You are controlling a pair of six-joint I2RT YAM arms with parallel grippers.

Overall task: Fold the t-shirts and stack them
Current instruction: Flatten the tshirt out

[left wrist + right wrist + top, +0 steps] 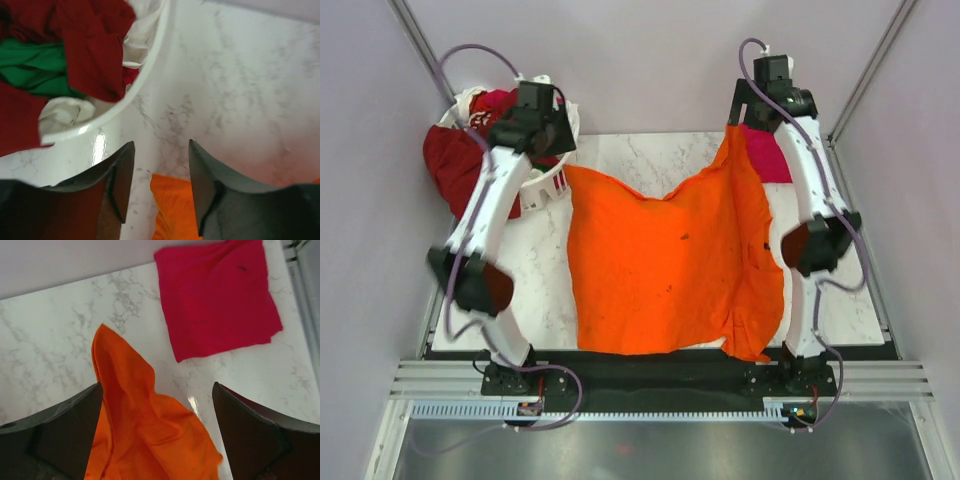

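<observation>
Across the middle of the white marble counter (pixel 535 275), covering most of it: a bright orange soft cloth t-shirt (pixel 660 265), spread nearly flat, rumpled along its right edge, near hem reaching the counter's front edge. Looks light, limp and quick to wrinkle. Likely slides easily on the smooth stone and sags from any single pinch. Best taken at two corners at once, or along one hem, pinching a thin edge and not the bunched folds.

At the far left: a white plastic slotted basket (pixel 548 180), heaped with dark red cloth shirts (pixel 455 165), one draped over the rim, and a green one (pixel 30 65) inside. At the far right: a magenta-pink cloth shirt (pixel 220 295), folded square, flat on the stone, near the orange far-right corner.

Left fingers (pixel 120 182): apart, above the orange far-left corner, clamped on nothing. Right fingers (pixel 65 435): spread wide above the peaked far-right corner, nothing gripped.
</observation>
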